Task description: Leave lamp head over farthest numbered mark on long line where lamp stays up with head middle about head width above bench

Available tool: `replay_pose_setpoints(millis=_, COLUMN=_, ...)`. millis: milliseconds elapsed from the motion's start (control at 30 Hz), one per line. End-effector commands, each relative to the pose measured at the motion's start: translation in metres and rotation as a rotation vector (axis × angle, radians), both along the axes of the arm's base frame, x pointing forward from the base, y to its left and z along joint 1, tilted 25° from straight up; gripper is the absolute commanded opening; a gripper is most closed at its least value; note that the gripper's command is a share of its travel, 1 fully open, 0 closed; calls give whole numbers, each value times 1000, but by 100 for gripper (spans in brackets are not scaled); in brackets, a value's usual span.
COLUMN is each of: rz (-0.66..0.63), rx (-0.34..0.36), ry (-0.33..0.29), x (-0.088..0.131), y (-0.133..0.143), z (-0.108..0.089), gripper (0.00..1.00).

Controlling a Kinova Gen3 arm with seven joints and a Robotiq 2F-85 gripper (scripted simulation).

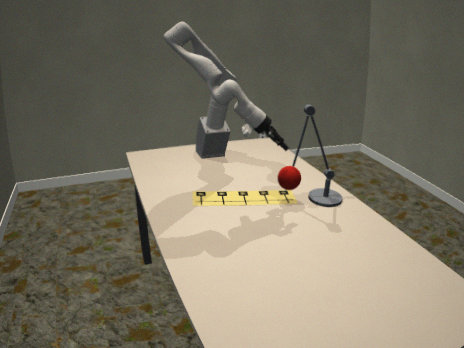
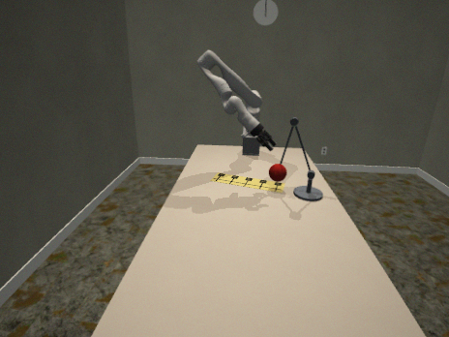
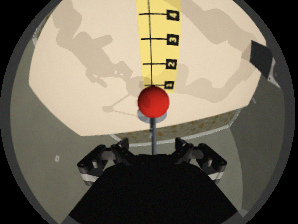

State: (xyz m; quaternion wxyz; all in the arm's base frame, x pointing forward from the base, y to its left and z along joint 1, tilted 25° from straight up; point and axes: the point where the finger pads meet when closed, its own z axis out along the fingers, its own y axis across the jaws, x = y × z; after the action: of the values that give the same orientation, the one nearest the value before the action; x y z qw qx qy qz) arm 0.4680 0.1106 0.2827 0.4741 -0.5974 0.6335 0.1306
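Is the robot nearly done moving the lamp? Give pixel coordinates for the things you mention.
No, it looks barely begun. The lamp already stands up, its red head (image 1: 289,177) (image 2: 278,172) (image 3: 153,102) hanging near mark 1 (image 3: 169,85). Nothing is in hand: the gripper (image 1: 287,148) (image 2: 272,146) is open, apart from the head. Left to do: take the head, stretch the lamp to the farthest mark where it stays up, set its height, and let go.

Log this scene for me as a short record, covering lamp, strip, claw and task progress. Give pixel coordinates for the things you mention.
lamp head: red ball (image 1: 289,178) (image 2: 278,172) (image 3: 153,102), raised above the bench
lamp foot: round grey disc (image 1: 325,197) (image 2: 308,193), standing on the bench
number strip: yellow (image 1: 232,198) (image 2: 241,181) (image 3: 160,51), nearest mark to foot is 1
claw: open, empty (image 1: 286,148) (image 2: 272,146) (image 3: 153,150)
task progress: head not over a far mark
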Motion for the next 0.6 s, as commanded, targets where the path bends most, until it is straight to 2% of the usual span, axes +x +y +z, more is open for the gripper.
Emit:
replay_pose_setpoints(millis=0, rz=13, rx=2, ry=1, x=1, y=12, z=-4, gripper=100)
replay_pose_setpoints(millis=567, rz=-28, rx=-5, ry=-2, x=24, y=35, z=-25, gripper=100)
